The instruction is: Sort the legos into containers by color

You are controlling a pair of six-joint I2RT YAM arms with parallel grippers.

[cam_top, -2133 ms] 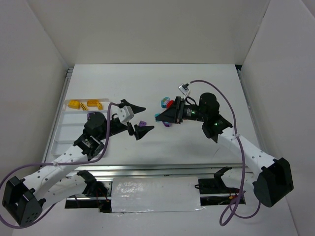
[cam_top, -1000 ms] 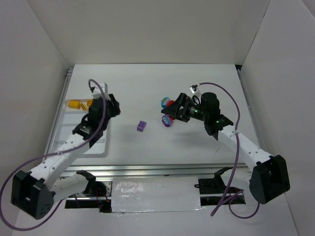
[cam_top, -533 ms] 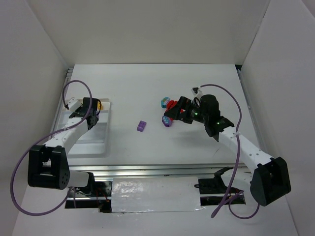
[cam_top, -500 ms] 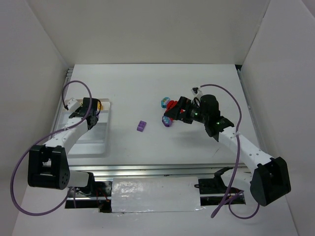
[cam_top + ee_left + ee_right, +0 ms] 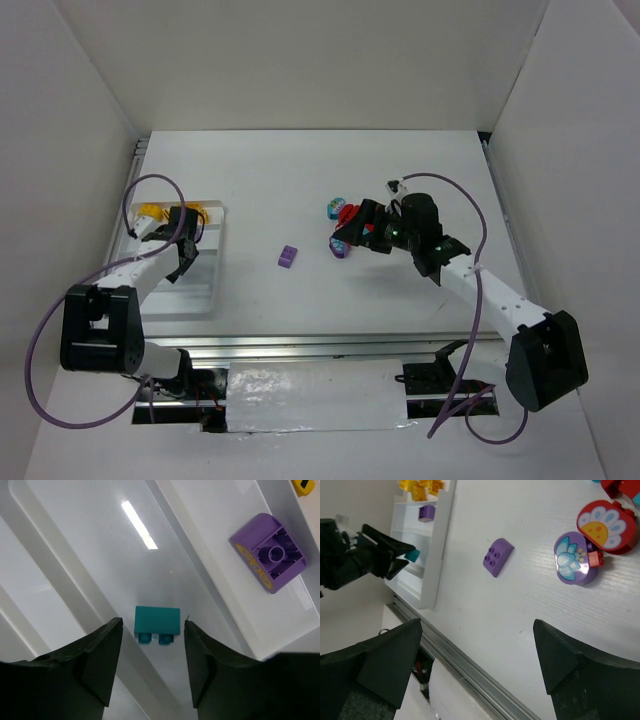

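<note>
left hand point(image 5: 153, 622): nose-down over tray point(image 5: 200, 296), desk's left edge, released, teal brick point(image 5: 157, 623) loose between | right hand point(image 5: 350, 233): mid-desk, spread wide

You won't find any readable txt, nos. or brand marks in these views. There are only printed pics w/o letters:
- a white-and-yellow flower on the red rounded brick point(image 5: 605, 526)
- a pale blue leaf motif on the purple rounded brick point(image 5: 574, 559)
- a yellow ring pattern on the purple brick point(image 5: 270, 550) in the white tray point(image 5: 225, 510)
</note>
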